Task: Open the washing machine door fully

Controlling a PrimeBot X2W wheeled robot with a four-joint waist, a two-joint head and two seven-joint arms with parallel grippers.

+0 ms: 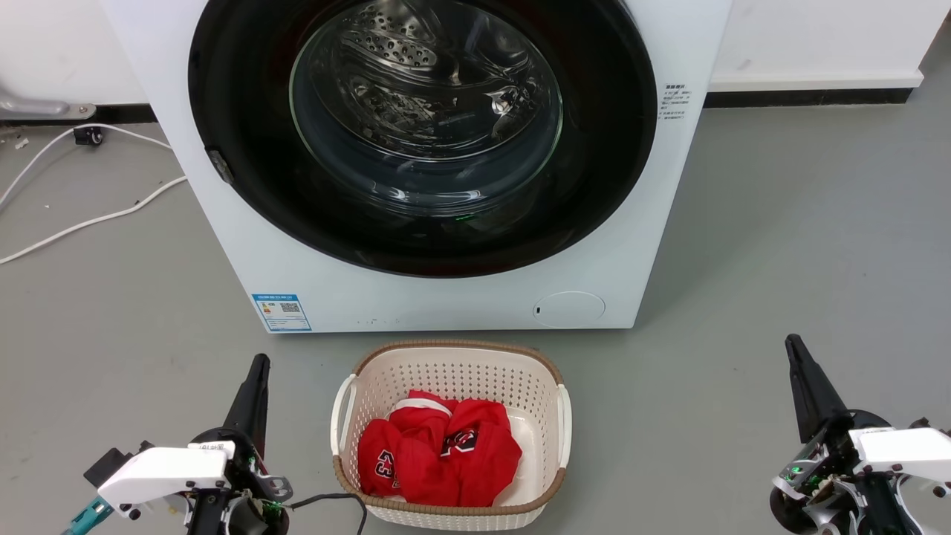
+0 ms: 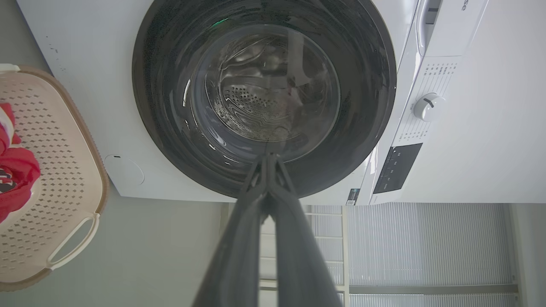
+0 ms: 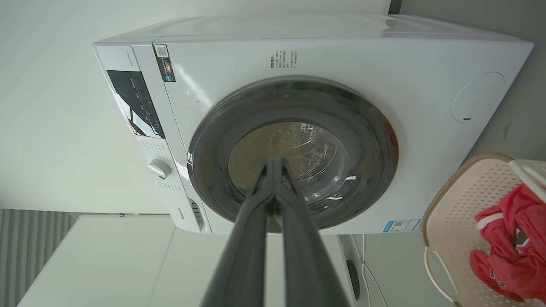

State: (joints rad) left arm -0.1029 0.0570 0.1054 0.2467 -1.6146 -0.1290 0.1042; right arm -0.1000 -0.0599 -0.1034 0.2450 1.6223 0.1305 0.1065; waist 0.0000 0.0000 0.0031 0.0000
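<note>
The door (image 1: 423, 134) sits shut; left gripper (image 1: 259, 364) and right gripper (image 1: 793, 343) are closed, empty, well back. Best open one and hook the left-edge tab (image 1: 221, 165)

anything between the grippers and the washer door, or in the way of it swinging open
Nothing stands between the left gripper or the right gripper and the washing machine door. The laundry basket sits on the floor just before the machine, below the door's lower edge; the swing probably clears it.

We read what seems 23 on the red garment (image 1: 388, 461). On the washing machine (image 1: 446, 297), the blue label (image 1: 281, 312) at 7 o'clock and the sticker (image 1: 674, 101) at 2 o'clock are illegible.
</note>
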